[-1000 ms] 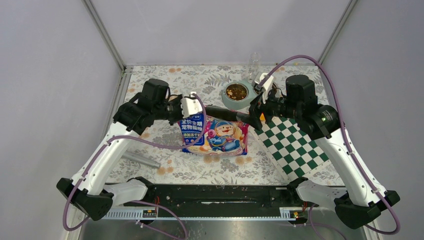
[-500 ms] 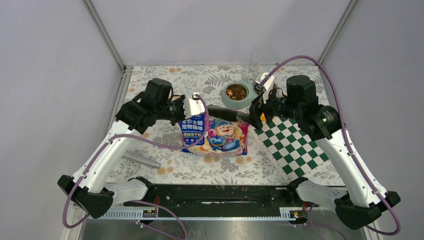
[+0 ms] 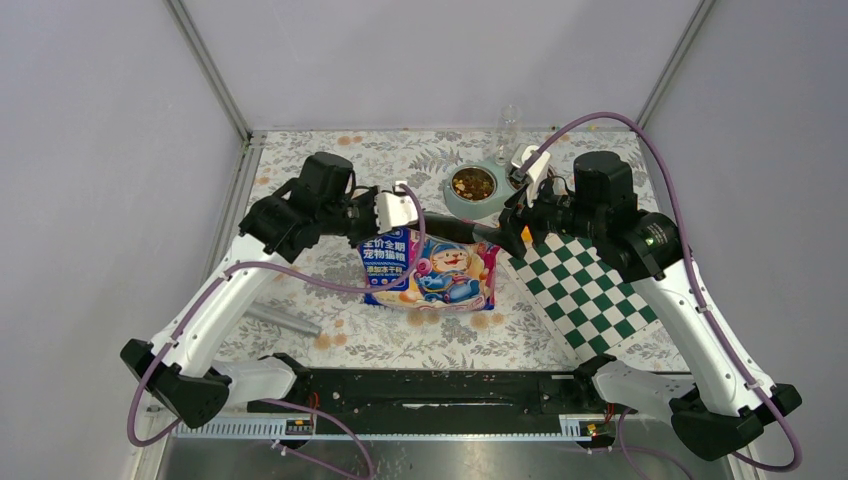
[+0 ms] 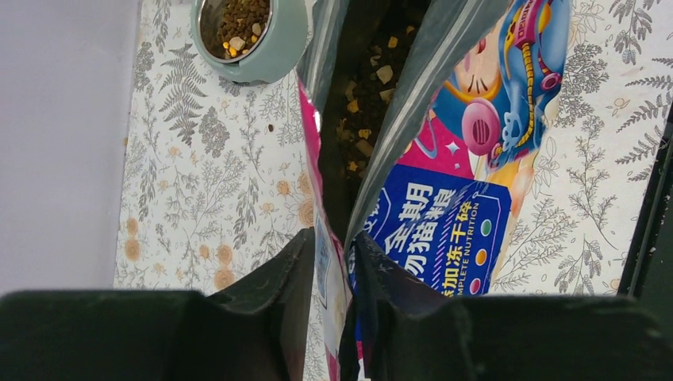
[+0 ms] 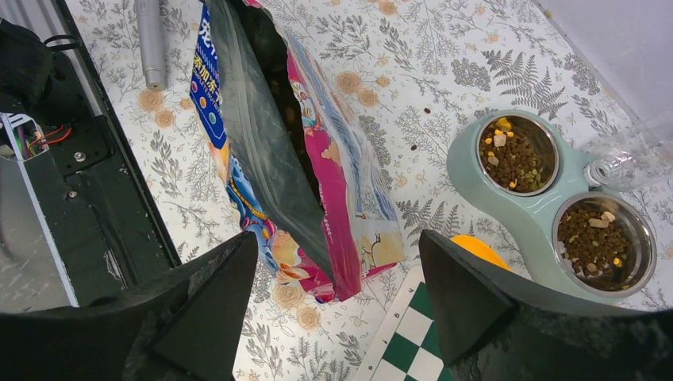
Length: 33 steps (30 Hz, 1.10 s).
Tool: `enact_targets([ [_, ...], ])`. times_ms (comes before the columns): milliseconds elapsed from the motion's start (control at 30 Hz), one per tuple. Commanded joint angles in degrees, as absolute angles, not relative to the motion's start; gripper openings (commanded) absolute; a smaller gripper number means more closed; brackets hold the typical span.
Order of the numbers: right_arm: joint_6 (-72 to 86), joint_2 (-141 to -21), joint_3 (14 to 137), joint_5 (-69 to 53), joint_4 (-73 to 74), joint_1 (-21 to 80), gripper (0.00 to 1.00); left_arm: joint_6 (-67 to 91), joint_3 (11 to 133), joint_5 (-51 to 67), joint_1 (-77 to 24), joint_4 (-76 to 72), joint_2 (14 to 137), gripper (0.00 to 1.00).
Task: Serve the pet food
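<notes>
The pet food [image 3: 473, 184] fills the steel cups of a pale green double bowl [image 3: 452, 203] at the back of the table. More pet food [image 4: 361, 103] lies inside the open printed bag [image 3: 430, 265]. My left gripper [image 4: 333, 246] straddles the bag's [image 4: 444, 230] top corner. Its jaws stand narrowly apart, and the bag's two walls between them are not pressed together. My right gripper [image 5: 337, 246] hangs wide open above the bag's [image 5: 262, 143] other corner, holding nothing. Both bowl cups [image 5: 516, 155] hold kibble.
An orange scoop [image 5: 476, 250] lies between the bowl [image 5: 468, 182] and the green checkered mat [image 3: 585, 290]. A clear bottle [image 3: 509, 125] stands behind the bowl. A metal cylinder [image 3: 285, 318] lies at the front left. The black base rail [image 3: 440, 390] runs along the near edge.
My left gripper has shifted right and slightly back along the bag's top edge. The right arm and the bag have stayed put.
</notes>
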State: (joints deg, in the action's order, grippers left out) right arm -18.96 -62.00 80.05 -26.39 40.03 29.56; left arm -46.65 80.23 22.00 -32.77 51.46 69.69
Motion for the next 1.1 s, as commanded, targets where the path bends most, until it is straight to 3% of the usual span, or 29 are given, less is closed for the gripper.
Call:
enact_targets([
  [0, -20.0, -61.2, 80.2, -25.3, 38.3, 30.1, 0.82, -46.5, 82.8, 22.1, -33.5, 48.1, 70.0, 0.19],
  [33, -20.0, -61.2, 80.2, -25.2, 38.4, 30.1, 0.82, -46.6, 82.8, 21.9, -33.6, 48.1, 70.0, 0.06],
  [67, -20.0, -61.1, 80.2, -25.1, 38.3, 30.0, 0.82, -46.6, 82.7, 21.7, -33.6, 48.2, 69.9, 0.0],
  [233, -20.2, -60.7, 79.8, -24.7, 38.3, 30.0, 0.82, -46.6, 82.6, 21.6, -33.7, 48.0, 69.4, 0.0],
  [267, -20.2, -60.6, 79.7, -24.7, 38.3, 30.1, 0.83, -46.2, 82.4, 21.6, -33.7, 47.6, 69.5, 0.02],
  [367, -20.2, -60.4, 79.5, -24.7, 38.4, 30.1, 0.83, -45.4, 82.5, 21.7, -34.1, 47.1, 70.0, 0.22],
  [633, -20.5, -60.3, 79.2, -24.5, 38.2, 30.1, 0.83, -44.7, 83.0, 21.9, -35.4, 45.6, 71.2, 0.26],
  [700, -20.5, -60.4, 79.4, -24.4, 38.2, 30.0, 0.83, -44.9, 83.3, 22.2, -35.6, 45.6, 71.3, 0.21],
  [767, -20.6, -60.3, 79.4, -24.3, 38.2, 30.0, 0.83, -45.0, 83.2, 22.1, -35.8, 45.6, 71.4, 0.0],
  [933, -20.9, -60.0, 79.3, -24.0, 38.2, 30.1, 0.83, -45.0, 82.8, 22.2, -35.7, 45.5, 71.1, 0.0],
  [967, -21.0, -60.0, 79.2, -24.0, 38.3, 30.1, 0.83, -44.9, 82.9, 22.3, -35.8, 45.5, 71.3, 0.0],
  [1000, -21.0, -59.9, 79.3, -23.9, 38.3, 30.1, 0.83, -44.6, 83.0, 22.3, -35.9, 45.5, 71.5, 0.13],
  [1067, -21.0, -59.9, 79.3, -23.9, 38.2, 30.1, 0.83, -44.0, 83.3, 22.3, -36.2, 45.5, 72.0, 0.25],
])
